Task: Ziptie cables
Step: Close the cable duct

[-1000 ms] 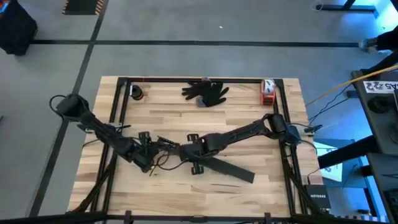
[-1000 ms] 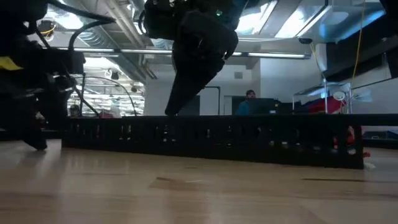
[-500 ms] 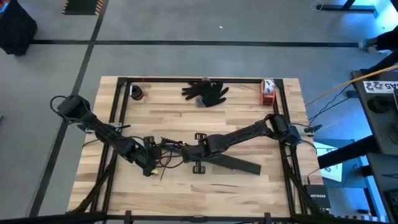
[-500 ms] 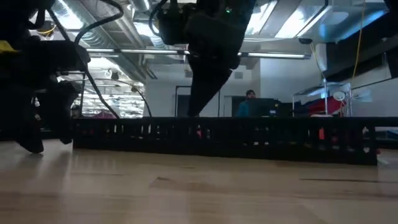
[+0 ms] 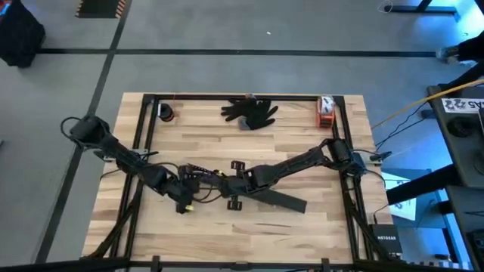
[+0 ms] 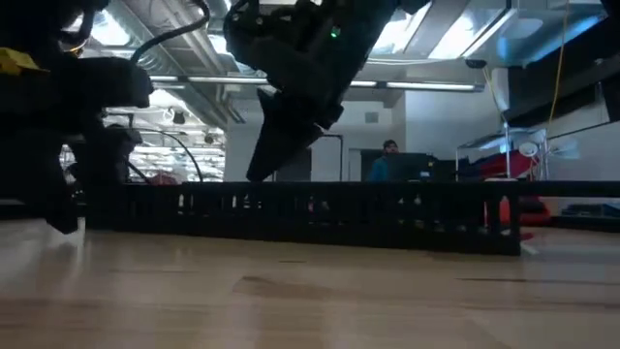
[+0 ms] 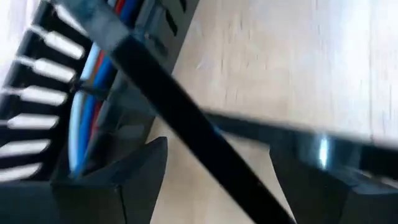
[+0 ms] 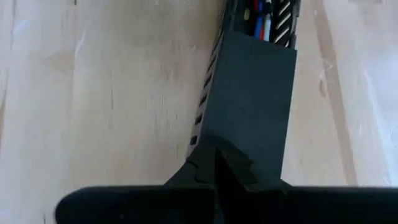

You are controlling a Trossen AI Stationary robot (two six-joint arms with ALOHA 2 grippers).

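A long black slotted bar lies on the wooden table near its middle. The cables, red, blue and white wires, run inside it and show again in the left wrist view. My right gripper is shut at the bar's middle. My left gripper stands just left of it, open. In the left wrist view a black strip crosses slantwise between the left gripper's fingers; I cannot tell whether it touches them. Thin dark wires loop between the two grippers. My right gripper rests on the bar's flat black top plate partway along it with the two shut fingers. The fingers lie along the bar. The low view shows the bar level, its underside on the table.
A black glove lies at the far edge. A red and white item is at the far right corner and a small dark round thing at the far left. Black frame rails border the table. A person sits in the room beyond.
My right gripper has gone a little toward the table's left edge, taking the black bar with it. The bar has slid left along the table and swung, its right end moving toward the far edge, so it now slants less.
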